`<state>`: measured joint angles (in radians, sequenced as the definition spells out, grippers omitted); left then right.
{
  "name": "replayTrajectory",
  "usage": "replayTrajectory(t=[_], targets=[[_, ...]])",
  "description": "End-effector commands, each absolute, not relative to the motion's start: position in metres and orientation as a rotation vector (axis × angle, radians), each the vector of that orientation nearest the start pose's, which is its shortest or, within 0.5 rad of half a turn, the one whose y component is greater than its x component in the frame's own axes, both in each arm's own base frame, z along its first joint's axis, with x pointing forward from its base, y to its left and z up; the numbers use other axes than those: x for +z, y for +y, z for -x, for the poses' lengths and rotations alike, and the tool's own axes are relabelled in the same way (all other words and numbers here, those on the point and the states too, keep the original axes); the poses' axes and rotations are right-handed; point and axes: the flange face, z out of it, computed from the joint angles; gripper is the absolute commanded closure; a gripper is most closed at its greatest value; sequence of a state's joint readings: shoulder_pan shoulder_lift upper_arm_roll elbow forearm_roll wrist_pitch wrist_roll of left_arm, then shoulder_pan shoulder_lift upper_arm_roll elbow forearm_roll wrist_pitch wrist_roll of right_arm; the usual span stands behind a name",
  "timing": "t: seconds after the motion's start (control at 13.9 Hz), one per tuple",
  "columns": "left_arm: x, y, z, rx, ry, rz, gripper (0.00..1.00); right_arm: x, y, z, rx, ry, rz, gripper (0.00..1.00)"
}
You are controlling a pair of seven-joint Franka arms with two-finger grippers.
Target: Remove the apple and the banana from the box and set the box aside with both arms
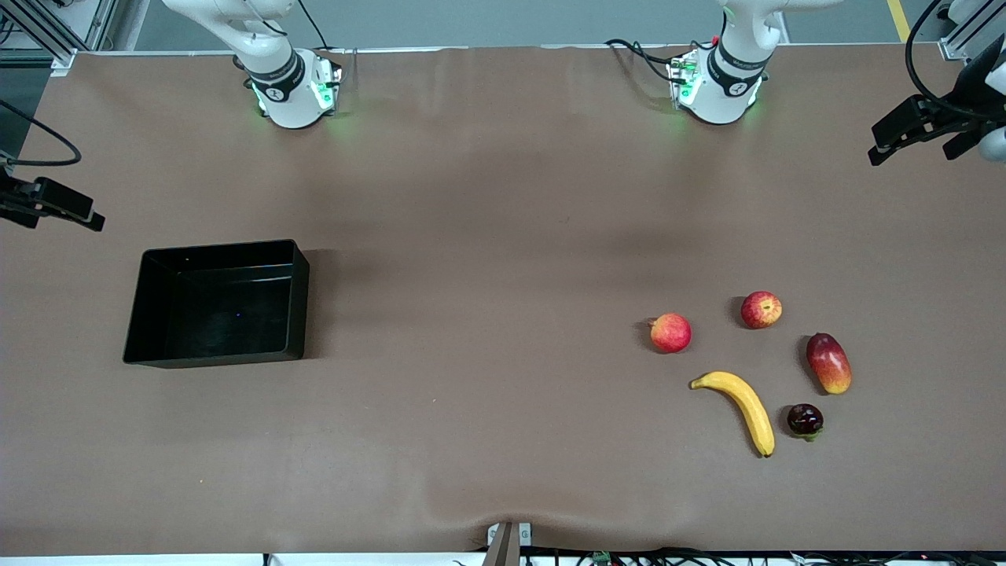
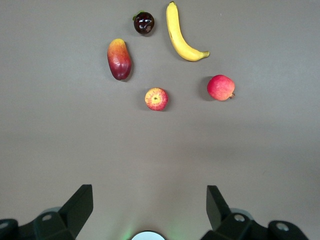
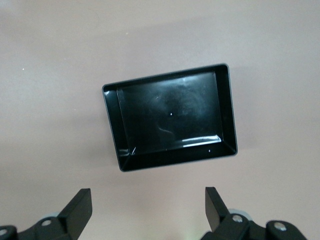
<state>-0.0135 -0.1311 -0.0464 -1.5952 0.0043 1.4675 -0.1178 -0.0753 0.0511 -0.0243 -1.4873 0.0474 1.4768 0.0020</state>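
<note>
The yellow banana (image 1: 743, 405) lies toward the left arm's end of the table, nearer the front camera than the small red apple (image 1: 761, 309) with yellowish streaks. Both show in the left wrist view, banana (image 2: 181, 37) and apple (image 2: 156, 98). The black open-topped box (image 1: 220, 314) stands empty toward the right arm's end and shows in the right wrist view (image 3: 170, 117). My left gripper (image 2: 150, 192) is open and empty, high over bare table between its base and the fruits. My right gripper (image 3: 148, 195) is open and empty, high over bare table beside the box.
A pinkish-red round fruit with a nub (image 1: 670, 332) lies beside the apple. A red-and-yellow mango (image 1: 828, 362) and a small dark fruit (image 1: 805, 420) lie beside the banana. Black devices reach in at both table ends (image 1: 916, 126) (image 1: 55, 204).
</note>
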Motion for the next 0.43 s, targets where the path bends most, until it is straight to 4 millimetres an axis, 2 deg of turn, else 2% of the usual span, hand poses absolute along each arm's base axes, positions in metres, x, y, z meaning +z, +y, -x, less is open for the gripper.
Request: replayTrajectory(t=[0.0,0.36], targets=[[0.6823,-0.0299,-0.4992,-0.014,-0.086,3.126,0.00,0.6382,-0.0460,-0.5376,0.090,0.191,3.108,0.00],[0.6811,-0.0296,-0.4977,0.008,-0.087,3.123,0.00,0.6393,-0.0415,-0.5339,0.097,0.150,3.110,0.00]])
